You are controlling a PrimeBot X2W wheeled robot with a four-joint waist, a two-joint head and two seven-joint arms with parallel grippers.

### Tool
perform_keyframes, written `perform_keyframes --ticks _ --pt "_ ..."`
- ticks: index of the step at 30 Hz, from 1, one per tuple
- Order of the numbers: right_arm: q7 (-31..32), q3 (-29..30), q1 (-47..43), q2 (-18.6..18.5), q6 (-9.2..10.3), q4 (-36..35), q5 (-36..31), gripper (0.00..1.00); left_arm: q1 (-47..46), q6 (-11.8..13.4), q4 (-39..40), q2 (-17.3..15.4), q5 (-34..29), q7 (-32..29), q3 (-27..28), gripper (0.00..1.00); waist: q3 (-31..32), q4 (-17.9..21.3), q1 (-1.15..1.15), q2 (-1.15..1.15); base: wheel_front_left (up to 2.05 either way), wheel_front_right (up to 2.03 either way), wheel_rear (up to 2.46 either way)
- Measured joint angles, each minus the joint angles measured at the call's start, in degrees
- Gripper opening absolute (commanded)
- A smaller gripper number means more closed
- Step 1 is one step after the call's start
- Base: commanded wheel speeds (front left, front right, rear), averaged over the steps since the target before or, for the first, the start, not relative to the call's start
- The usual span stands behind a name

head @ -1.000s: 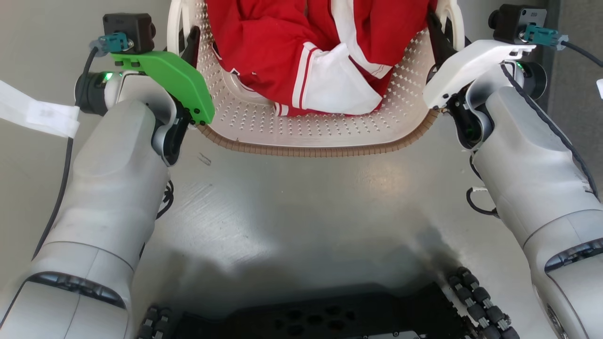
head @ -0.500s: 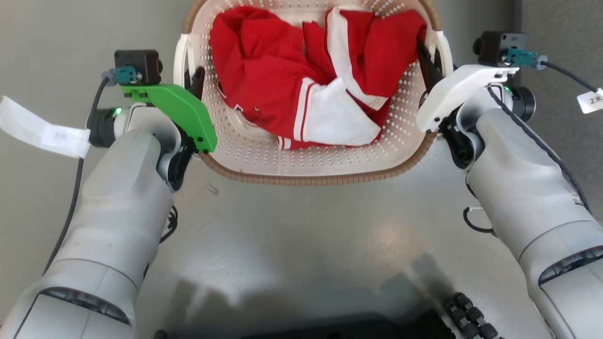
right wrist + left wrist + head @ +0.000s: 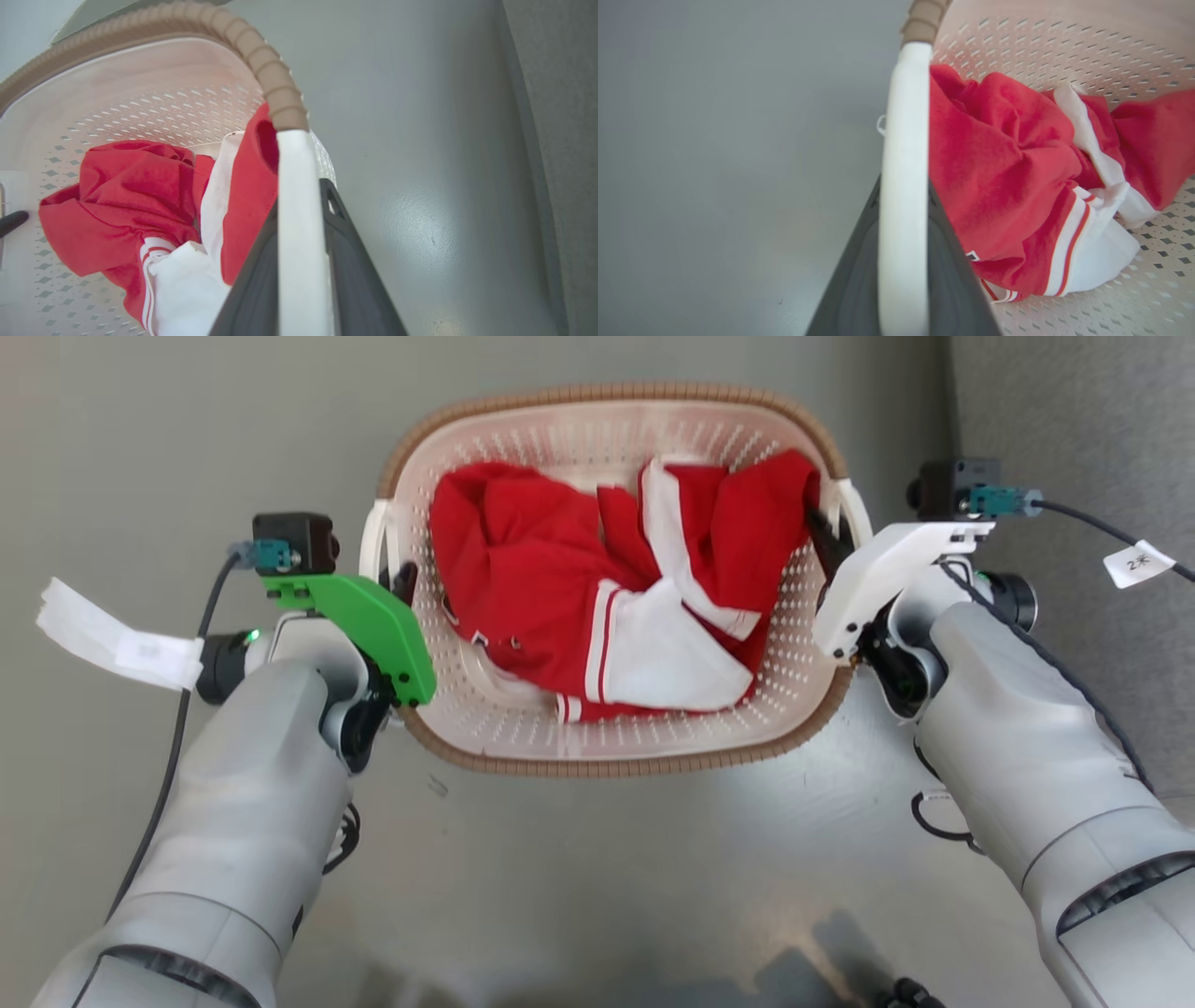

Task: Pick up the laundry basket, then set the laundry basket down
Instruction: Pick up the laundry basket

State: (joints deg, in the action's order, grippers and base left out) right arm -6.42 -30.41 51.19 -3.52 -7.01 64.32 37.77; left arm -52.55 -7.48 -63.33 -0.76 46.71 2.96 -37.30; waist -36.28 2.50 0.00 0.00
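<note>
**A:** Where is the laundry basket [image 3: 607,767]?

**B:** In the head view it is in the upper middle, between the two forearms, with the grey floor [image 3: 597,887] showing around it. I cannot tell whether it is resting on that floor or hanging just above it.

**A:** What is the left end effector [image 3: 403,581] doing?

**B:** It is clamping the left handle [image 3: 375,537]. In the left wrist view the white bar [image 3: 906,93] is running straight up between the two dark fingers [image 3: 859,261], which are pressing on it from both sides.

**A:** And the right end effector [image 3: 822,537]?

**B:** It is gripping the right handle [image 3: 854,513] the same way. The right wrist view is showing that handle [image 3: 294,154] pinched between narrow jaws, just below where the brown rim [image 3: 261,65] is ending.

**A:** Is anything lying inside?

**B:** A crumpled red-and-white garment [image 3: 560,607] is filling most of the bottom. Its red cloth [image 3: 247,196] is bunching up against the inner side of the right handle.

**A:** Anything else?

**B:** A green cover [image 3: 373,625] is sitting on the left wrist and a white cover [image 3: 878,569] on the right. A paper tag [image 3: 112,635] is hanging off the left cable.
</note>
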Motion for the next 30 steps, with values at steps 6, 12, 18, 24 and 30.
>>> perform_keyframes --ticks 6,12,18,24,30 --pt "3.05 -1.11 -1.72 0.26 0.0 0.78 2.15 0.0 1.92 0.0 -0.94 0.03 2.09 -2.52 -1.16 0.0 5.12 0.13 0.0 0.0 0.0 0.0 0.0" --pt "5.32 -2.56 -4.32 0.22 0.04 0.12 5.25 0.0 4.05 0.0 -1.53 0.04 3.19 -4.26 -1.91 0.0 9.54 0.14 0.0 0.0 0.0 0.0 0.0" --pt "7.56 -4.28 -7.56 0.15 0.07 -0.69 7.91 0.0 6.87 -0.01 -2.54 0.03 5.03 -5.71 -2.61 0.0 13.95 0.1 0.0 0.0 0.0 0.0 0.0" --pt "9.32 -6.06 -10.77 0.15 0.13 -0.94 9.73 0.0 10.22 -0.02 -2.87 0.05 6.22 -6.98 -3.55 0.0 18.38 0.03 0.0 0.0 0.0 0.0 0.0" --pt "12.04 -8.16 -13.77 0.23 0.54 -0.98 11.49 0.0 13.8 -0.07 -4.0 0.2 7.37 -8.31 -3.98 0.0 22.79 -0.05 0.0 0.0 0.0 0.0 0.0"
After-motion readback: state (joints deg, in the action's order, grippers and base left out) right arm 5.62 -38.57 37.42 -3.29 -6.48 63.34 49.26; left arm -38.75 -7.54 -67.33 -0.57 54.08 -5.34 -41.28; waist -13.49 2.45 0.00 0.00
